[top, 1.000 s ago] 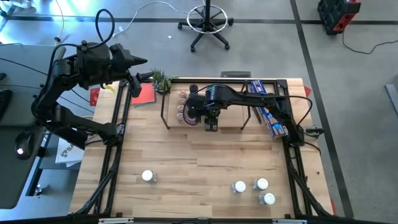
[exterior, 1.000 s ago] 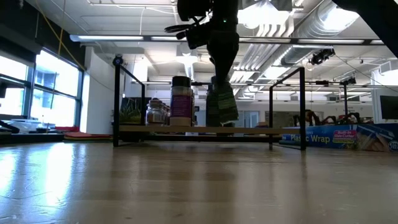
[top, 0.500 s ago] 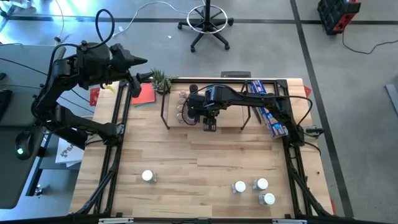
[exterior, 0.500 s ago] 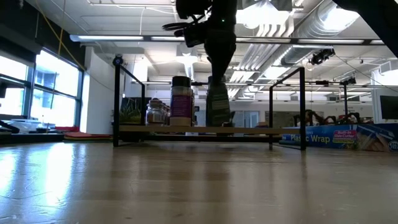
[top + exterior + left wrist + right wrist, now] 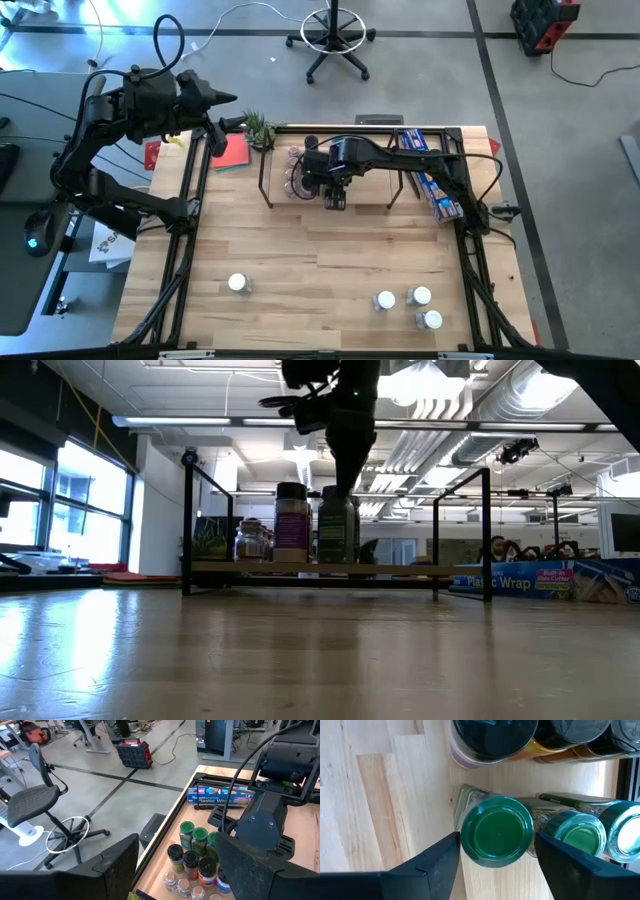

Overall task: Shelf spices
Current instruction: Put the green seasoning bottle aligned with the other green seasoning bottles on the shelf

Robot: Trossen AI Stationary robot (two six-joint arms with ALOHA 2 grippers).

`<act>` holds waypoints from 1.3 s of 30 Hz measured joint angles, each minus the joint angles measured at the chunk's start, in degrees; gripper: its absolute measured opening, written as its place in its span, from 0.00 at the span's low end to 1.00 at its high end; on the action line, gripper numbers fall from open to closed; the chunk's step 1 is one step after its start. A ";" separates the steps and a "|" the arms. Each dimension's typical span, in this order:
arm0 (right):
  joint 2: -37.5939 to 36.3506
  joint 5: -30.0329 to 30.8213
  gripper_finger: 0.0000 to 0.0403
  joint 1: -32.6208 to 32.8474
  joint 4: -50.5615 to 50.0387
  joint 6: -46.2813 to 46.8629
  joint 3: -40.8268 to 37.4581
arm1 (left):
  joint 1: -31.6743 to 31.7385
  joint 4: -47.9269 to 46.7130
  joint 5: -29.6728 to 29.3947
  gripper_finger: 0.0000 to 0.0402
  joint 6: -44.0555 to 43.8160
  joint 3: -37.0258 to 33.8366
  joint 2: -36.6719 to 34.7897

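1. Four white-lidded spices remain on the table (image 5: pixel 300 250) in the high view: one (image 5: pixel 238 283) toward 7 o'clock and three (image 5: pixel 410 304) toward 5 o'clock. The right gripper (image 5: pixel 336 196) hangs over the shelf (image 5: pixel 370 195) toward 12 o'clock, beside the jar cluster (image 5: pixel 298 172). The left gripper (image 5: pixel 222 98) waits off the table at 10 o'clock.
2. Low view: the green-lidded jar (image 5: pixel 337 526) stands upright on the shelf (image 5: pixel 400 569), just beside a taller dark-lidded jar (image 5: pixel 291 523). The right gripper sits directly above it.
3. Left wrist view: the left gripper's fingers (image 5: pixel 116 865) stand spread, holding nothing. Green and black lids (image 5: pixel 192 850) crowd the shelf's end.
4. Right wrist view: the green lid (image 5: pixel 496 837) lies between the right gripper's fingers (image 5: pixel 437 865), which stand spread with a gap on each side, so the jar looks released.
5. Recommended procedure: lift straight up until the fingers clear the lid, avoiding sideways drift toward the neighbouring green jar (image 5: pixel 578 838); only then travel to a table jar.
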 joint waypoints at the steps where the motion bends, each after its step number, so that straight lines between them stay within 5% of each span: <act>1: 0.00 0.04 0.63 0.00 -0.03 0.01 0.00 | 0.00 0.00 -0.02 0.64 0.00 0.00 0.00; 17: -0.04 1.39 0.64 0.23 -13.30 8.01 6.37 | 0.02 0.00 -0.02 0.64 0.00 0.01 0.00; 24: -0.33 -10.06 0.60 1.74 -7.47 3.31 12.41 | 0.02 0.00 -0.02 0.64 0.00 0.00 0.02; 32: -0.28 -8.64 0.29 1.96 2.75 7.43 8.25 | 0.02 0.00 0.06 0.64 0.00 0.01 0.02; 39: -0.28 -7.50 0.01 -1.14 1.04 13.50 7.50 | 0.02 0.00 1.46 0.64 0.02 0.01 0.01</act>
